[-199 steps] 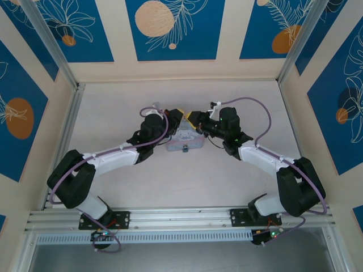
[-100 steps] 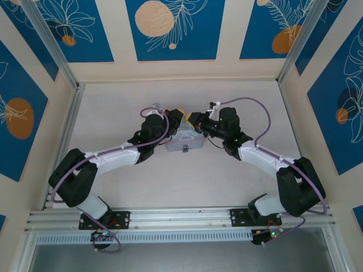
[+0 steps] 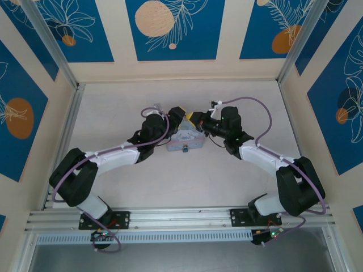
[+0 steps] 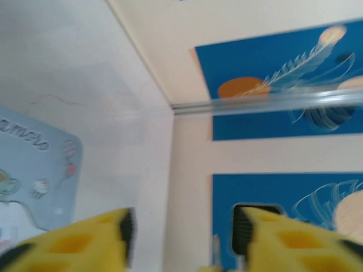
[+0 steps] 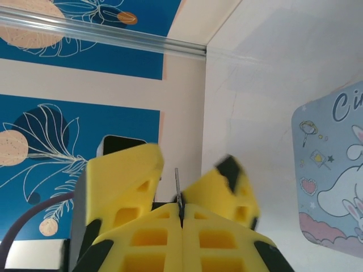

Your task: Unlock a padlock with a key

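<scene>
Two yellow ribbed fingers (image 5: 136, 187) of the right gripper (image 5: 181, 207) are pressed together, and a thin metal key (image 5: 177, 187) is pinched edge-on between them. A second earlier these jaws were partly apart. The left gripper (image 4: 181, 229), shut until a moment ago, is now seen with its yellow pads spread and nothing between them. The key appears to have been handed to the right side. Close by both grippers, a pastel blue cartoon-printed tin box (image 3: 187, 139) is lying on the table, and what is probably the tiny dark padlock (image 3: 185, 150) is seen at its near edge. Insertion is judged not yet begun.
</scene>
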`<state>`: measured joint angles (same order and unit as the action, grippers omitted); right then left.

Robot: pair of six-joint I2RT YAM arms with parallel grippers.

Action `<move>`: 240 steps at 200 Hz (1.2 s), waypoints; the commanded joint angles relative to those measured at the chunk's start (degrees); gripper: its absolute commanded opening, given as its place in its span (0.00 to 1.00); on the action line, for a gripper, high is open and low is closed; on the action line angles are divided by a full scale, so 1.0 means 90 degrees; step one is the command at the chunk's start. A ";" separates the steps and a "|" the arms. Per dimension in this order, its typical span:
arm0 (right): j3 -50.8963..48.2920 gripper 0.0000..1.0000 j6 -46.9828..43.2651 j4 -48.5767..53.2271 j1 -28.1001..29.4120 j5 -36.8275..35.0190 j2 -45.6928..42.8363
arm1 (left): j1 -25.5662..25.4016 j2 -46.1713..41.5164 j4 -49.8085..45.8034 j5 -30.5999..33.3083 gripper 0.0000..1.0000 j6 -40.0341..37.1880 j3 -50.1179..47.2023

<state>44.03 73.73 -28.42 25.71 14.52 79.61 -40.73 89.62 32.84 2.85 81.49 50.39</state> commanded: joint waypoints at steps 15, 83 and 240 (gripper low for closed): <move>-0.0078 0.00 -0.0096 0.0316 -0.0387 0.0625 -0.0300 | 0.0613 -0.0446 -0.1509 -0.1090 0.81 -0.1089 0.0612; 0.0029 0.00 -0.0061 0.0452 -0.0828 0.2132 -0.0139 | 0.1429 0.0102 -0.2928 -0.3800 0.84 -0.2992 0.1994; 0.0308 0.00 0.0335 0.0060 -0.0604 0.2190 0.0342 | 0.1245 0.0737 -0.2502 -0.4596 0.41 -0.2901 0.2029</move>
<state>44.77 76.09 -26.61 19.81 33.65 82.11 -28.71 94.80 8.23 -37.08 55.13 69.28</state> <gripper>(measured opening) 0.063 0.415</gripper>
